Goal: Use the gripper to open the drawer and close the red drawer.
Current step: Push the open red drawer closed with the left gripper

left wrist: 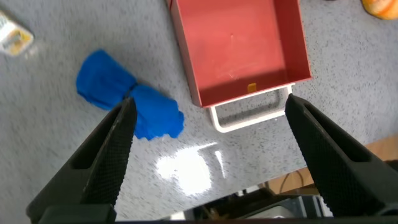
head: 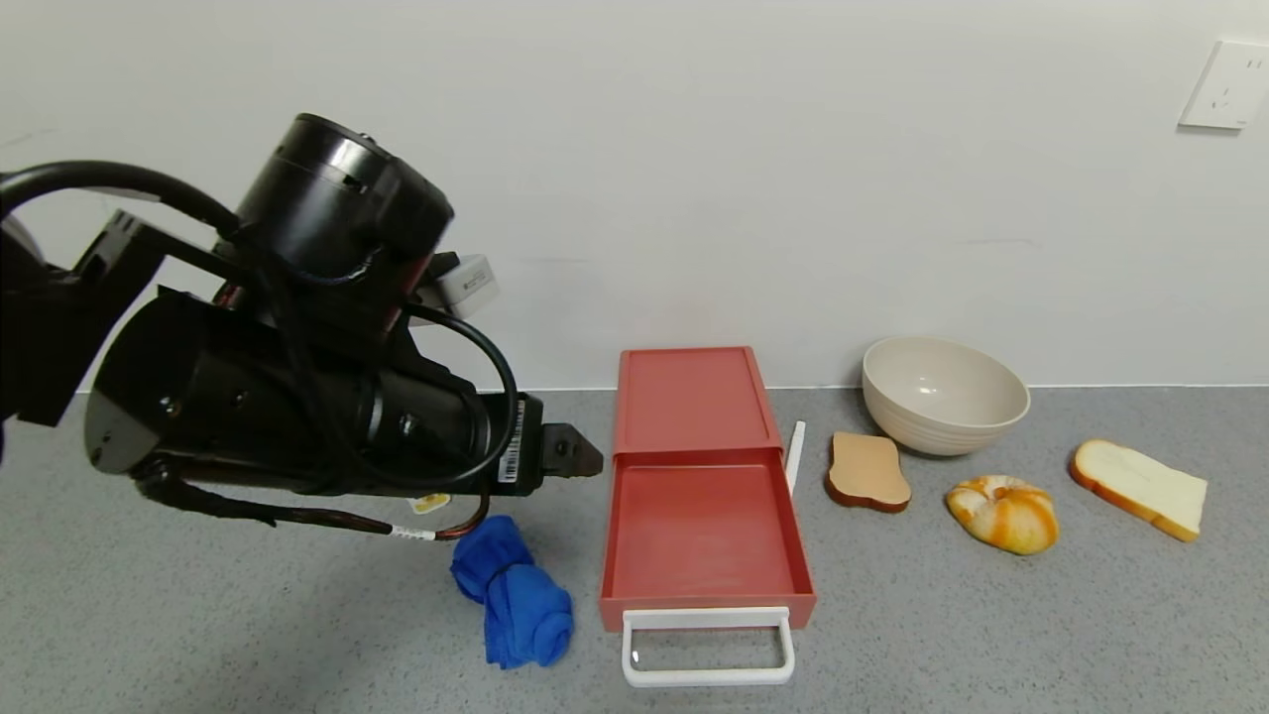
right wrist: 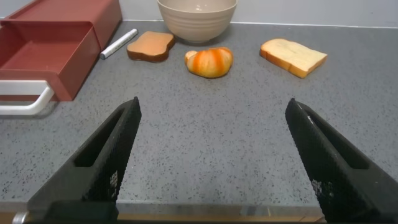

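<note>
Drawer geometry decides the coming push. Left end effector [head: 585, 458] hangs above the bench [head: 248, 615], jaws spread wide and empty, over a blue cloth [head: 511, 590]. To its right lies the red drawer [head: 699, 476], tray pulled fully out, its white loop handle [head: 708, 647] at the near end; the sliding axis runs from there toward the wall. Farther right stand a beige bowl [head: 942, 392] and bread. Right end effector [right wrist: 211, 162], also wide open and empty, hovers well above the bench's front edge. I judge the left one nearer.

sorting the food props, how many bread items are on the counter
3: a brown toast slice beside the bowl, an orange-striped bun nearer the table's front edge, and a white bread slice farthest right. None looks hidden.
</note>
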Controlling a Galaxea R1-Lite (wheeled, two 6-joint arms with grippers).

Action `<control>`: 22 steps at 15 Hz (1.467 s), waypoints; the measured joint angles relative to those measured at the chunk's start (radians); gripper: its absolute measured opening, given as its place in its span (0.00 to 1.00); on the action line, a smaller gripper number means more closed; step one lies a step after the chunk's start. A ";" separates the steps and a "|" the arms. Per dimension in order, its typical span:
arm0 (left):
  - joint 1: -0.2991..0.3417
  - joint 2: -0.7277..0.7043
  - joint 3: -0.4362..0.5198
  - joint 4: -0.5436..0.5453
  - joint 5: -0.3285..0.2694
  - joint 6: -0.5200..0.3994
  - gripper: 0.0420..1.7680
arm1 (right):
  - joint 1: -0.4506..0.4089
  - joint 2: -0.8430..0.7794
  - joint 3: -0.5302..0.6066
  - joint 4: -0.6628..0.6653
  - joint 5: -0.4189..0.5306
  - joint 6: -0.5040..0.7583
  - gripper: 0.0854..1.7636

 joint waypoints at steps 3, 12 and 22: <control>-0.066 0.087 -0.104 0.130 0.099 -0.186 0.97 | 0.000 0.000 0.000 0.000 0.000 0.000 0.97; -0.194 0.264 -0.208 0.284 0.159 -0.387 0.97 | -0.001 0.000 0.000 0.000 0.000 0.000 0.97; -0.269 0.375 -0.221 0.270 0.166 -0.444 0.97 | -0.002 0.000 0.000 0.000 0.000 0.000 0.97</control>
